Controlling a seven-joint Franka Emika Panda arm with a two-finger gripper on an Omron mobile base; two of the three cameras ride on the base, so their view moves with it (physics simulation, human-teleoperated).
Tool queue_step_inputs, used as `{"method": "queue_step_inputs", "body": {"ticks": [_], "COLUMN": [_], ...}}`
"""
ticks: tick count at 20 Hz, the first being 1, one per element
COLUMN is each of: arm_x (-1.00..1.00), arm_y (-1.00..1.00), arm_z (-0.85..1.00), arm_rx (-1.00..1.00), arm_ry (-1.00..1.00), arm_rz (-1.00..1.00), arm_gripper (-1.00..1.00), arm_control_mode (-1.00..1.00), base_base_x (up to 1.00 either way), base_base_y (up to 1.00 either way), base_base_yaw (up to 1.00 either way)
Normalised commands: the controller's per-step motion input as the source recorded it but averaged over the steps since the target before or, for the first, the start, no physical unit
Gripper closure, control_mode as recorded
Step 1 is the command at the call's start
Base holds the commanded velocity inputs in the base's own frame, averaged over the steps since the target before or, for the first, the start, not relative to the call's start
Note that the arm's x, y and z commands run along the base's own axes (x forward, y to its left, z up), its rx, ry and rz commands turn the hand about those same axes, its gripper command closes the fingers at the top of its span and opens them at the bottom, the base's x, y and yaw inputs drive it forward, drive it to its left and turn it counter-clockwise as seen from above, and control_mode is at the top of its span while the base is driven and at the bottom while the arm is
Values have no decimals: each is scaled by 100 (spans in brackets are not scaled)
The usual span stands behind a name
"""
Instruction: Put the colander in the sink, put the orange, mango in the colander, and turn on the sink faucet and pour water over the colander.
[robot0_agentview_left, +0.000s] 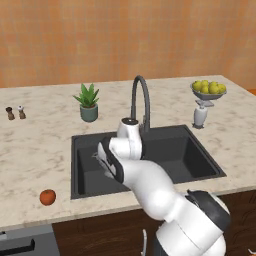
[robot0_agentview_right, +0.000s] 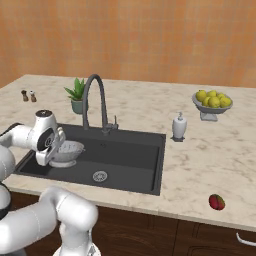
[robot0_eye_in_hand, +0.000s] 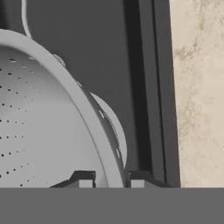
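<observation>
Arm bent low over the left half of the sink (robot0_agentview_right: 145, 150), gripper (robot0_eye_in_hand: 112, 183) reaching down with one fingertip either side of the colander (robot0_agentview_right: 67, 151) rim, not closed on that rim; colander resting on the basin floor, at 9 o'clock from the drain (robot0_agentview_right: 100, 176). One orange (robot0_agentview_left: 47, 197) on the counter at 7 o'clock from the sink, one red-green fruit (robot0_agentview_right: 216, 202) at 4 o'clock. One faucet (robot0_agentview_right: 95, 102), one potted plant (robot0_agentview_left: 88, 102), one soap dispenser (robot0_agentview_right: 179, 126), one fruit bowl (robot0_agentview_right: 212, 102), two shakers (robot0_agentview_left: 15, 112).
</observation>
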Motion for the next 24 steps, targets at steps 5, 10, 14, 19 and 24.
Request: {"method": "queue_step_inputs", "body": {"ticks": [5, 10, 14, 19, 24], "arm_x": [-3, -7, 0, 14, 49], "arm_y": [-90, -77, -76, -70, -54], "arm_z": [0, 0, 0, 0, 0], "arm_rx": [7, 9, 10, 10, 8], "arm_ry": [-11, -10, -2, 1, 7], "arm_rz": [0, 0, 2, 5, 16], "arm_gripper": [100, 100, 100, 100, 100], "arm_control_mode": [-100, -100, -100, -100, -100], "base_base_x": [0, 0, 0, 0, 0], "base_base_y": [0, 0, 0, 0, 0], "base_base_yaw": [0, 0, 0, 0, 0]}}
